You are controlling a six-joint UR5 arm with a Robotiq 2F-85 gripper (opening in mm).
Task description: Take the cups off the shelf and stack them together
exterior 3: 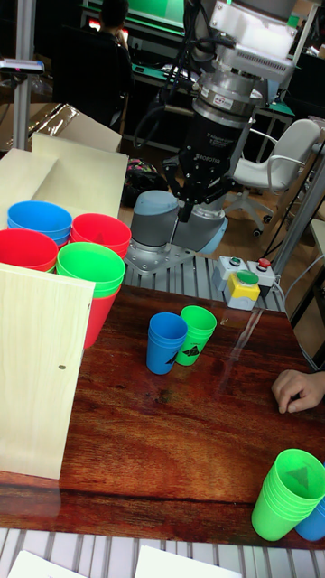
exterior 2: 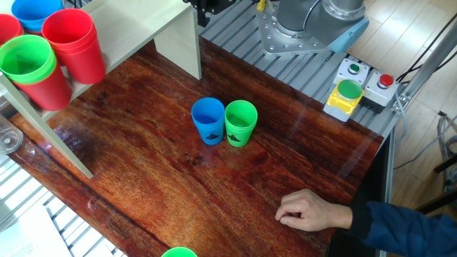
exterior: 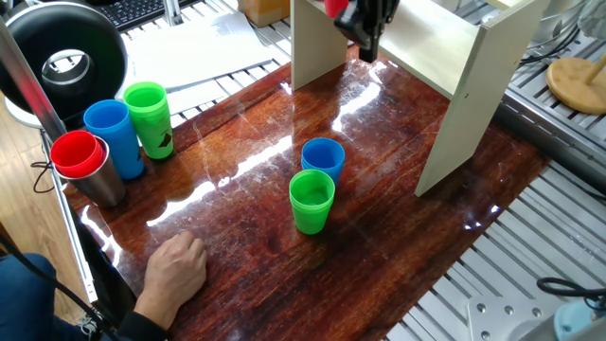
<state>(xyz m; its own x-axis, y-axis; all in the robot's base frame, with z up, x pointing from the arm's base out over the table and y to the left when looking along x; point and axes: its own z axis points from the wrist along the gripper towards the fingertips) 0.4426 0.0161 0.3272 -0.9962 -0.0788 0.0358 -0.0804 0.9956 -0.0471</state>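
Observation:
Several cups stand on top of the cream shelf [exterior 3: 41, 370]: blue [exterior 3: 39, 219], red [exterior 3: 101, 233], red [exterior 3: 27, 248] and green [exterior 3: 90, 266]. The same group shows in the other fixed view, with a green cup [exterior 2: 28, 61] and a red cup [exterior 2: 71, 43] in front. On the table stand a blue cup [exterior: 323, 159] and a green cup [exterior: 311, 201], side by side and upright. My gripper [exterior: 367, 43] hangs high beside the shelf's panel, next to a red cup [exterior: 336, 8], with nothing in it. Its dark fingers look narrow and I cannot make out the gap between them.
At the table's left edge stand a green stack [exterior: 149, 118], a blue stack [exterior: 114, 137] and red cups in a grey metal tumbler [exterior: 80, 161]. A person's hand [exterior: 175, 270] rests on the front edge. A button box [exterior 2: 353, 89] sits by the arm's base.

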